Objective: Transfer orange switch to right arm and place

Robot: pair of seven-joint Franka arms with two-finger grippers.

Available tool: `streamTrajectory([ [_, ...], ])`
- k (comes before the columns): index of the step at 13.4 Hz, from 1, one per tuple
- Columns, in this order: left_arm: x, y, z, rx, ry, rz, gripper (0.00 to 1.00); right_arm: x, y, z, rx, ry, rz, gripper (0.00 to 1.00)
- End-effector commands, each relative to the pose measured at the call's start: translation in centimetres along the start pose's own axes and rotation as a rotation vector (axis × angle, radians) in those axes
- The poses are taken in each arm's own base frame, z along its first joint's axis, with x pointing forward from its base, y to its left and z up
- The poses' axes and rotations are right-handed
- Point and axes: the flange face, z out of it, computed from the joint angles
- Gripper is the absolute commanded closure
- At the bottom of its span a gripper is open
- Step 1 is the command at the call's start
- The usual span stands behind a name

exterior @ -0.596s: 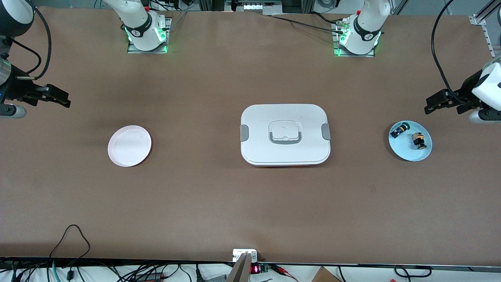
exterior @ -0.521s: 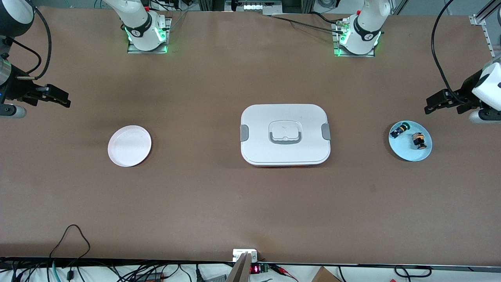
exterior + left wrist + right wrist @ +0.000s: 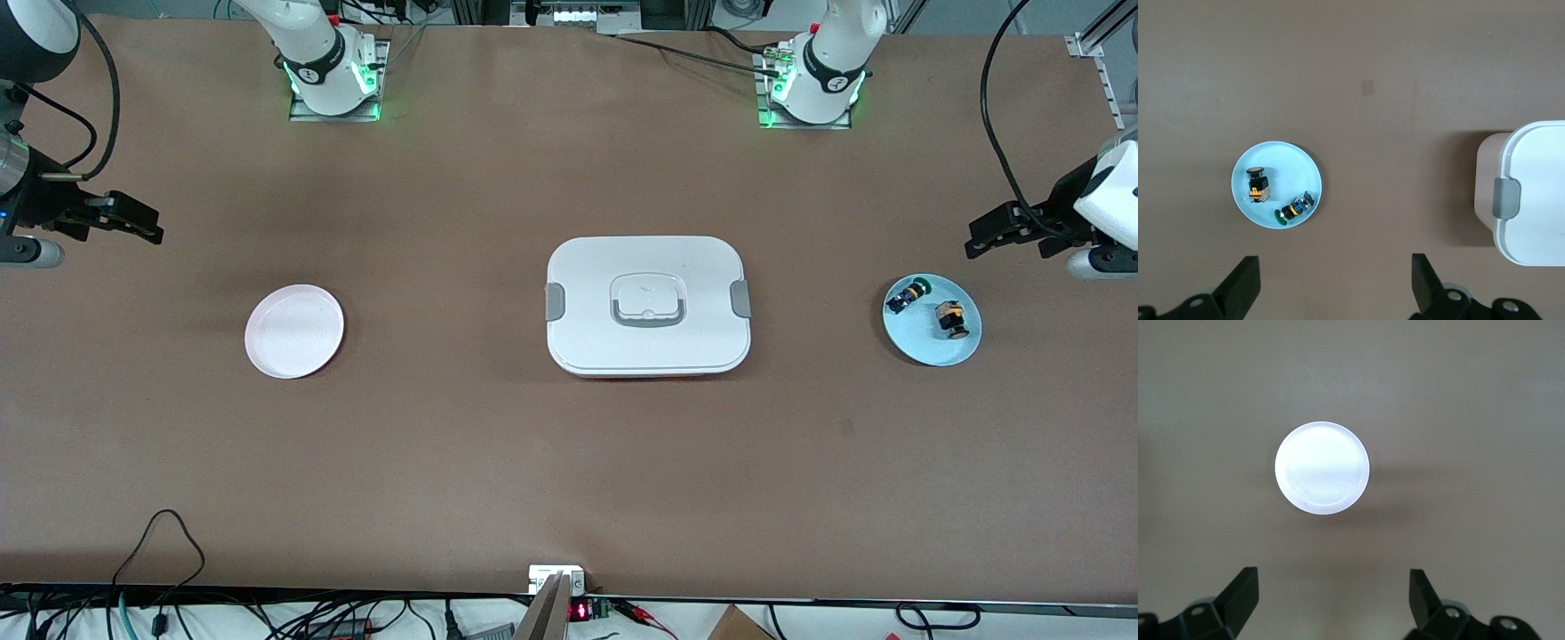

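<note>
The orange switch [image 3: 950,319] stands on a light blue plate [image 3: 925,347] toward the left arm's end of the table, beside a green-capped black switch [image 3: 908,294]. The left wrist view looks down on the same orange switch [image 3: 1257,185] and blue plate [image 3: 1288,170]. My left gripper [image 3: 982,238] hangs open and empty in the air beside the blue plate, its jaws wide apart [image 3: 1335,270]. My right gripper [image 3: 147,227] hovers open and empty at the right arm's end, over the table beside a white plate [image 3: 1322,467], jaws wide [image 3: 1333,583].
A white lidded box [image 3: 648,305] with grey clasps sits mid-table, between the blue plate and the empty white plate [image 3: 294,331]. Its corner shows in the left wrist view as the white box [image 3: 1531,193]. Cables run along the table's near edge.
Both arms have drifted only very slightly. The switches, plates and box lie where they were.
</note>
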Motion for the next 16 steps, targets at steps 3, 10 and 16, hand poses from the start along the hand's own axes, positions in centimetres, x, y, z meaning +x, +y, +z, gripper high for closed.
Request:
streamTrajectory([
  [3,1.4,-5.5,8.1,-0.042,-0.066,0.292,0.00,-0.3,-0.6,-0.2,0.012,-0.005,-0.011,0.00],
  [10,1.6,-14.3,24.1,-0.051,-0.117,1.025,0.00,-0.1,-1.1,-0.3,0.012,0.003,-0.020,0.00],
  [16,-1.1,-17.4,32.7,0.014,-0.031,1.502,0.00,0.0,-1.2,0.1,0.011,-0.009,-0.022,0.00],
])
